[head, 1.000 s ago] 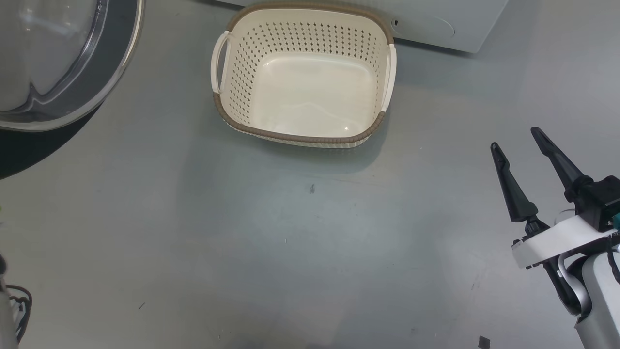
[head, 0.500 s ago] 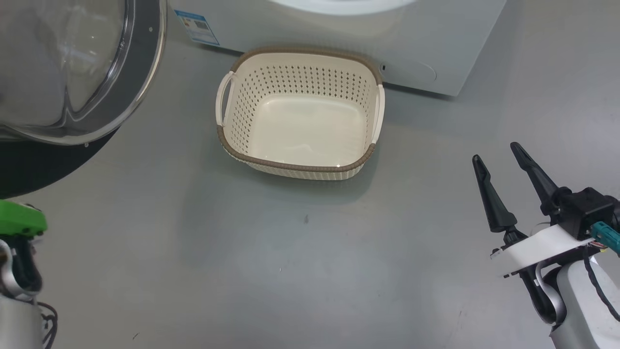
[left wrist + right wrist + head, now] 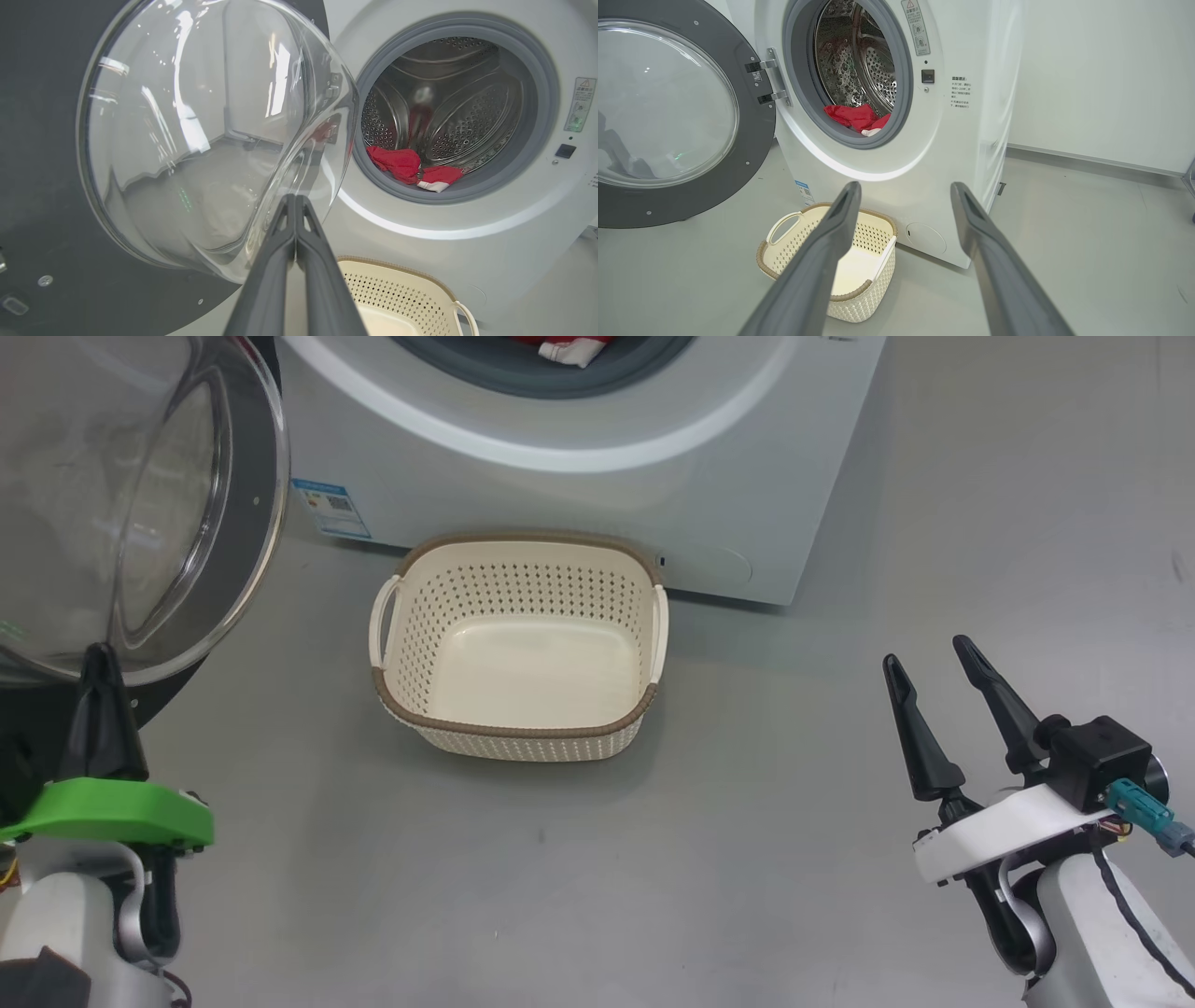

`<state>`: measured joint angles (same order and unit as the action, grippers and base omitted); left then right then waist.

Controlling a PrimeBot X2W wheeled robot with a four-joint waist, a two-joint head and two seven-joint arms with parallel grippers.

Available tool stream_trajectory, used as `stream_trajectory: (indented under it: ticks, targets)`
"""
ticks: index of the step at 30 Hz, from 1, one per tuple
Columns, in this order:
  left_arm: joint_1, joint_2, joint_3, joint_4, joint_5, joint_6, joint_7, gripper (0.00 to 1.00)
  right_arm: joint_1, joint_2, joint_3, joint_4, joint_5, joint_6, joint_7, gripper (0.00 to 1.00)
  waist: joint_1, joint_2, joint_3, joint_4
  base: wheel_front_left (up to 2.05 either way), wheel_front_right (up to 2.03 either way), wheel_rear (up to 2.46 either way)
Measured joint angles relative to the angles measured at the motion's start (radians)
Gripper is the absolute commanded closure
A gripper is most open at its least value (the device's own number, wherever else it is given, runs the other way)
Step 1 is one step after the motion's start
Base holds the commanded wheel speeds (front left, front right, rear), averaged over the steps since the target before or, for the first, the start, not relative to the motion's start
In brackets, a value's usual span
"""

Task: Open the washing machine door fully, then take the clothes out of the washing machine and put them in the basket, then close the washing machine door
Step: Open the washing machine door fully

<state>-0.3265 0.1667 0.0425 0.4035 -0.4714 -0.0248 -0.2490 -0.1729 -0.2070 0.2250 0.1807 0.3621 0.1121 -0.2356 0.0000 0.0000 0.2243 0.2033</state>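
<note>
Cream basket [image 3: 512, 730] just beside washing machine [image 3: 579, 495] base, door [image 3: 250, 523] wide open

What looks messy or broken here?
Nothing looks broken or spilled. The only untidy bit is the clothes, heaped at the front of the drum with a white-trimmed end drooping onto the grey rubber ring. The basket stands upright and empty on the floor before the washing machine, whose door is open.

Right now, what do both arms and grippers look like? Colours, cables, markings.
Left gripper: two long dark tapered fingers on a bright green plate, pale grey forearm. Right gripper: same dark fingers, white plate, black block, teal connector with a dark cable. No markings legible.
</note>
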Motion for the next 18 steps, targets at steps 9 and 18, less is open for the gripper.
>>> stream_trajectory:
  ticks: [9,18]
  targets:
    - [0.066,-0.033,-0.052,-0.056,0.025,-0.026,0.000,1.00,0.021,0.017,-0.011,0.005,0.005,-0.002,-0.005,0.00,0.0000,0.0000,-0.060,-0.077,0.00,0.00,0.00]
    - [0.142,-0.085,-0.109,-0.082,0.033,-0.042,0.000,1.00,0.054,0.020,-0.028,0.005,0.007,-0.016,-0.009,0.00,0.0000,0.0000,-0.112,-0.151,0.00,0.00,0.00]
